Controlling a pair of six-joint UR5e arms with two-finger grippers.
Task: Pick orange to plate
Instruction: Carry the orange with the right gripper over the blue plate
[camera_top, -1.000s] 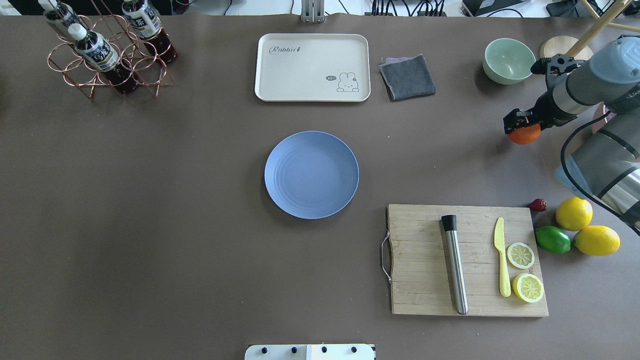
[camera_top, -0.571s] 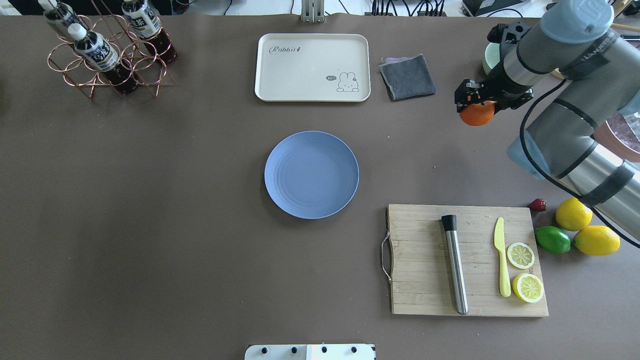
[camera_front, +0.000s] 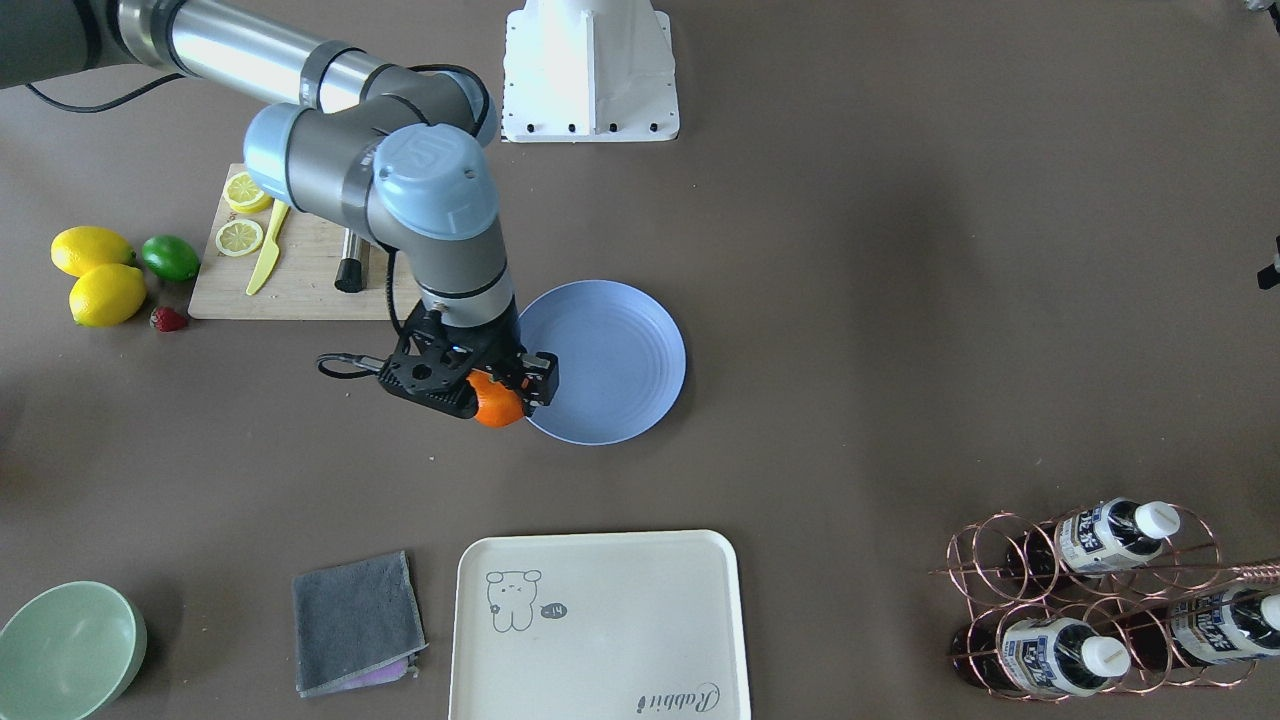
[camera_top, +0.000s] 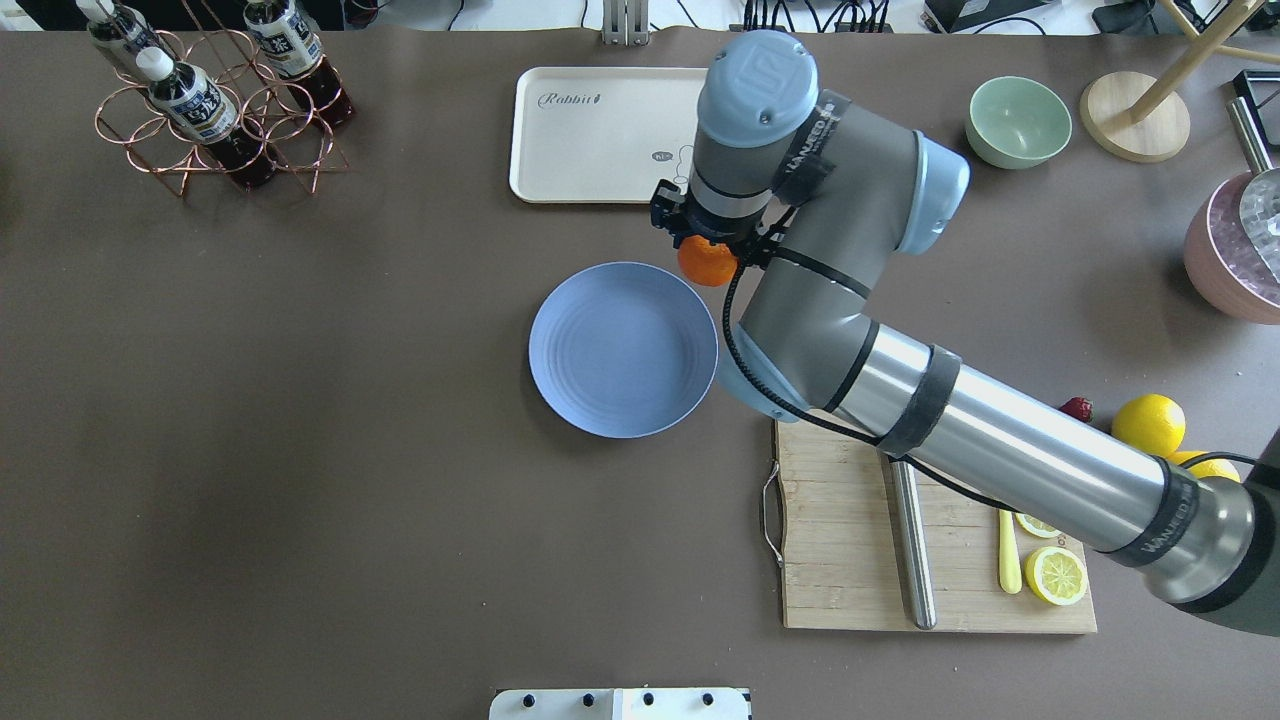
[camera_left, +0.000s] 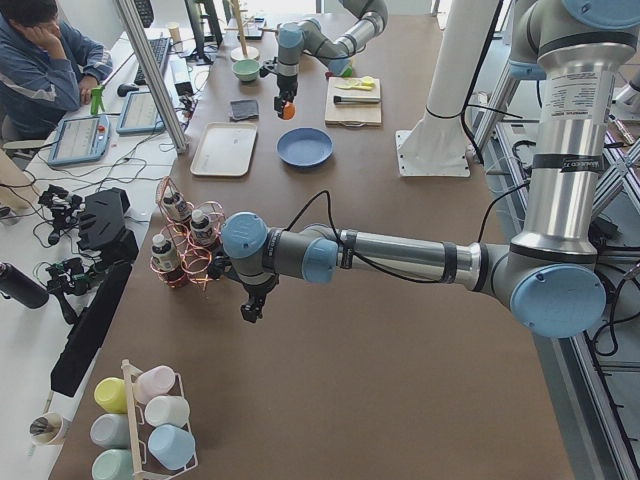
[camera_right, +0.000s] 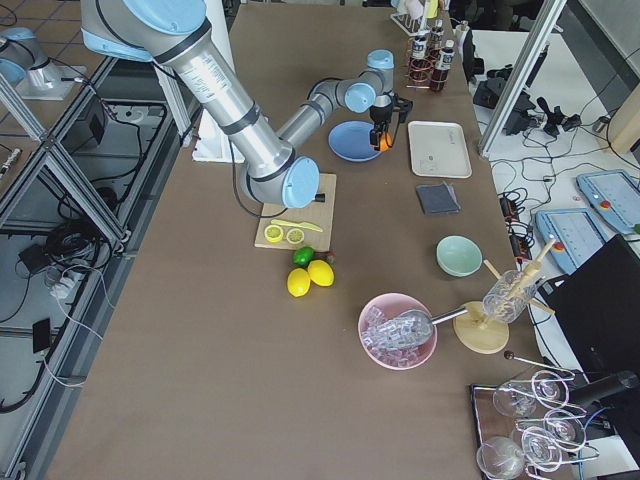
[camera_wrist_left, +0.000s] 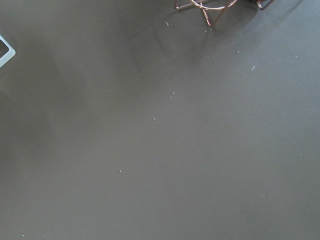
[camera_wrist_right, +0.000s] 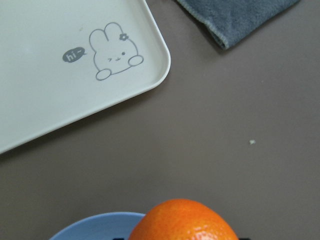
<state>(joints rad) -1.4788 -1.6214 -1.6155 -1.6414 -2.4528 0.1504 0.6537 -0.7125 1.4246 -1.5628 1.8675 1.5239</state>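
My right gripper (camera_top: 706, 252) is shut on the orange (camera_top: 707, 263) and holds it in the air by the far right rim of the blue plate (camera_top: 623, 350). From across the table the orange (camera_front: 497, 403) hangs at the plate's (camera_front: 612, 360) edge, partly over it. The right wrist view shows the orange's top (camera_wrist_right: 184, 222), a sliver of plate rim (camera_wrist_right: 92, 226) and brown table beyond. My left gripper (camera_left: 247, 312) hovers over bare table near the bottle rack; I cannot tell whether it is open or shut.
The cream rabbit tray (camera_top: 600, 130) lies just beyond the plate, with a grey cloth (camera_front: 355, 620) beside it. A cutting board (camera_top: 850, 540) carries a muddler, knife and lemon halves; lemons and a lime sit by it. Green bowl (camera_top: 1018, 120) far right, bottle rack (camera_top: 210, 110) far left.
The right arm has swept left from the table's right side with the orange in its gripper, ending at the plate's far right rim.
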